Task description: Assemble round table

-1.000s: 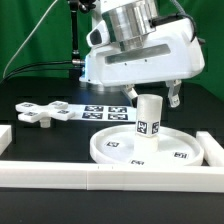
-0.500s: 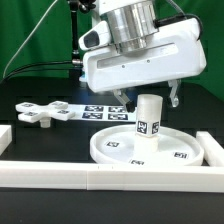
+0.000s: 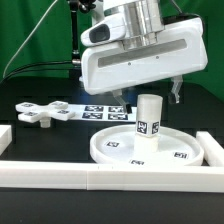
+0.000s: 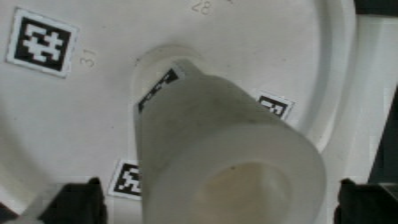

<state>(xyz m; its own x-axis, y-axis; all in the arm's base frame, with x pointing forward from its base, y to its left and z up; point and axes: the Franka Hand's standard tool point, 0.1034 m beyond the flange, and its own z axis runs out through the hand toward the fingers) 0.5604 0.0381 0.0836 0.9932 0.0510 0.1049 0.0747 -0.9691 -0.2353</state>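
Lower middle of the exterior view: the round disc [image 3: 105,152], white and rimmed, flat on the black table [image 3: 40,145], with square tags on its face. Upright at the disc's centre: the leg [image 3: 149,118], short, thick and white, two tags facing the camera, base down on the disc. Cannot tell whether merely set there or fastened.

Directly above the leg: the gripper [image 3: 148,97], jaws spread wide and clamped on nothing. One finger toward the exterior view's left of the leg's top, the other toward the exterior view's right, neither touching it.

Left middle of the frame: the cross-shaped piece [image 3: 42,112], flat on the table, well apart from the disc. Just beside it toward the centre, behind the disc: the marker board [image 3: 100,110], partly hidden by the robot's hand. Along the bottom edge and up the right side: the border rails [image 3: 100,178].

From the wrist view: looks straight down the leg [image 4: 222,140], its near end large and blurred. Beneath it, the disc [image 4: 89,120], tags ringing the leg's foot. Dark fingertips [image 4: 75,196] on either side of the leg, with a clear gap at each.
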